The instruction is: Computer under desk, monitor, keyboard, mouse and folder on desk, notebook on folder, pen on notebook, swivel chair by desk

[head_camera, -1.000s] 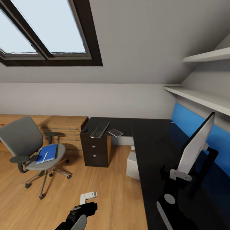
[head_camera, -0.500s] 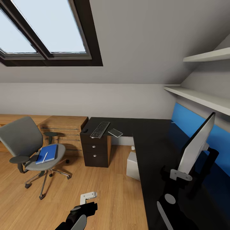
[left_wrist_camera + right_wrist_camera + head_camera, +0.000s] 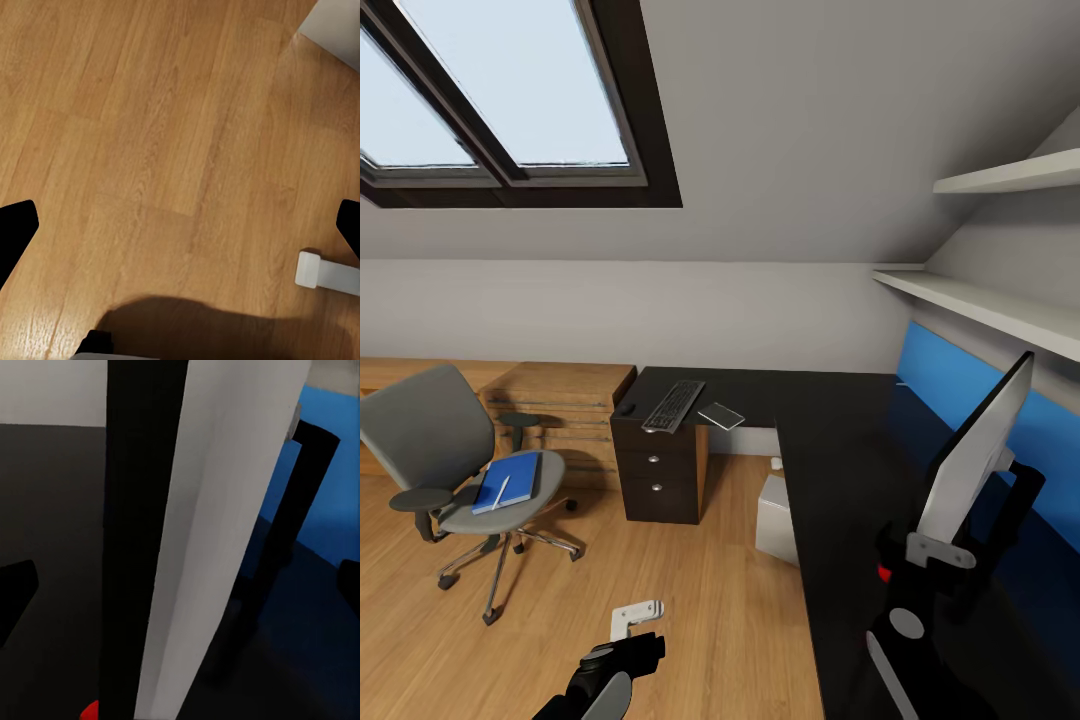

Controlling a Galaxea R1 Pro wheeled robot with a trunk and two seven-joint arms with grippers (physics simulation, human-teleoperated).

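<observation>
Folder point(image 3: 508, 480) sits on the chair point(image 3: 450, 450) seat, waiting for pickup. Left gripper point(image 3: 637, 618) hangs open and empty over the floor point(image 3: 710, 580). Right gripper point(image 3: 935, 555) is open around the monitor point(image 3: 975, 450) edge near the desk point(image 3: 840, 450)'s right edge, probably to reposition it.

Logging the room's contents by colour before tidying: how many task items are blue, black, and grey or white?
Blue: 1, the folder
Black: 4, the desk, keyboard, monitor, mouse
Grey or white: 4, the swivel chair, computer, notebook, pen
Total: 9
</observation>
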